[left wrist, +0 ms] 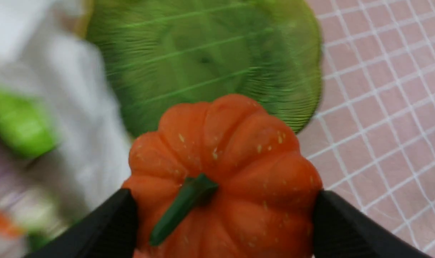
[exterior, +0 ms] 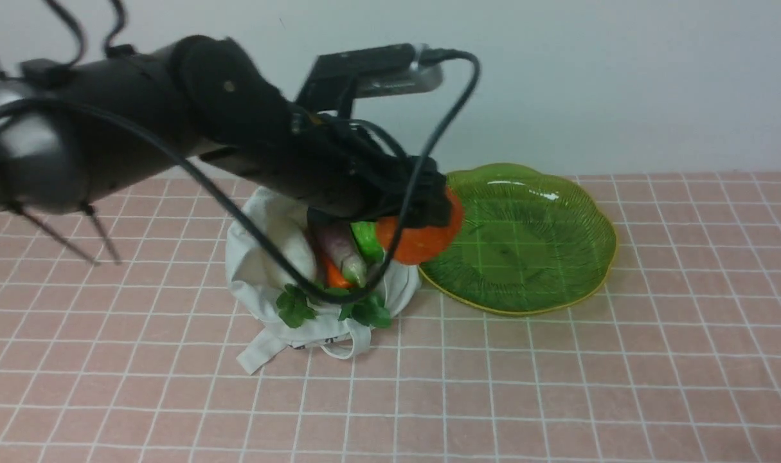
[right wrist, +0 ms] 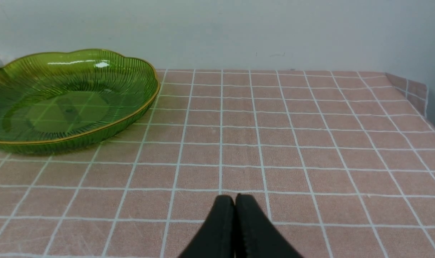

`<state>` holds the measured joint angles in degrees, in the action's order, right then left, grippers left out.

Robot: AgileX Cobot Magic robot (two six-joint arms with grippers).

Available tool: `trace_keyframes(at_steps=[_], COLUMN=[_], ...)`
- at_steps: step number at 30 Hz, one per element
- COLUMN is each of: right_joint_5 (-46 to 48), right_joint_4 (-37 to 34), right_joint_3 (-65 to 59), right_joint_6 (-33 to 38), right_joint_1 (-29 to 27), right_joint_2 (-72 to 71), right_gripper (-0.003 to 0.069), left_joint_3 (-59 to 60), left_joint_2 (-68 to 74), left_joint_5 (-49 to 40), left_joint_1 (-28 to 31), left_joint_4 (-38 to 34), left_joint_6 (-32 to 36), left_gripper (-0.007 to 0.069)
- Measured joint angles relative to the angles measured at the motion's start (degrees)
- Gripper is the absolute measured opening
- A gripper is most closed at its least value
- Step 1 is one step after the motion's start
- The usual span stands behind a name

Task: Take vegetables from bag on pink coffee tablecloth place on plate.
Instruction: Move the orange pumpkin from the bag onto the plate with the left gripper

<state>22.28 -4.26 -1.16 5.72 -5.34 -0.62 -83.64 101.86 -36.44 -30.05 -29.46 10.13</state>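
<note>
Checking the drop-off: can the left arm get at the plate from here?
Likely yes. The left gripper, shut on the pumpkin, hangs at the edge of the plate nearest the bag; the plate is bare, nothing between.

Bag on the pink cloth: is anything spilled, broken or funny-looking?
Nothing is spilled or broken. The bag slumps open, leafy greens drooping over its edge. The left claw holds the pumpkin by the plate.

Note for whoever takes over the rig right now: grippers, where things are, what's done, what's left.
Left gripper: shut on the pumpkin, lifted between the bag and the plate.
Right gripper: shut, empty, low over the tablecloth.
Plate: nothing on it yet.
Bag: the other vegetables are inside.
Done: pumpkin out of the bag.
Left: set it on the plate, then move the rest.
</note>
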Motion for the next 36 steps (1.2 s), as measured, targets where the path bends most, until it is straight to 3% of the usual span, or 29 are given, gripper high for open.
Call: trace_keyframes(at_steps=[7, 14, 20, 36], right_joint_5=[0.00, 0.00, 0.00, 0.00], right_joint_4=[0.00, 0.00, 0.05, 0.05], right_joint_3=[0.00, 0.00, 0.00, 0.00], right_joint_6=[0.00, 0.00, 0.00, 0.00], right_joint_1=[0.00, 0.00, 0.00, 0.00], right_joint_2=[0.00, 0.00, 0.00, 0.00], right_gripper=[-0.0015, -0.0015, -0.0015, -0.0015], left_joint_3=[-18.31, -28.75, -29.95, -30.55], left_joint_2=[15.57, 27.52, 31.47, 27.74], left_joint_5=[-1.14, 0.69, 7.08, 4.01], left_joint_1=[-5.34, -6.20, -6.20, -6.20], left_joint_4=[1.91, 4.13, 4.18, 5.88], left_joint_6=[0.97, 0.97, 0.97, 0.97], left_gripper=[0.0568, 0.0568, 0.0578, 0.0608])
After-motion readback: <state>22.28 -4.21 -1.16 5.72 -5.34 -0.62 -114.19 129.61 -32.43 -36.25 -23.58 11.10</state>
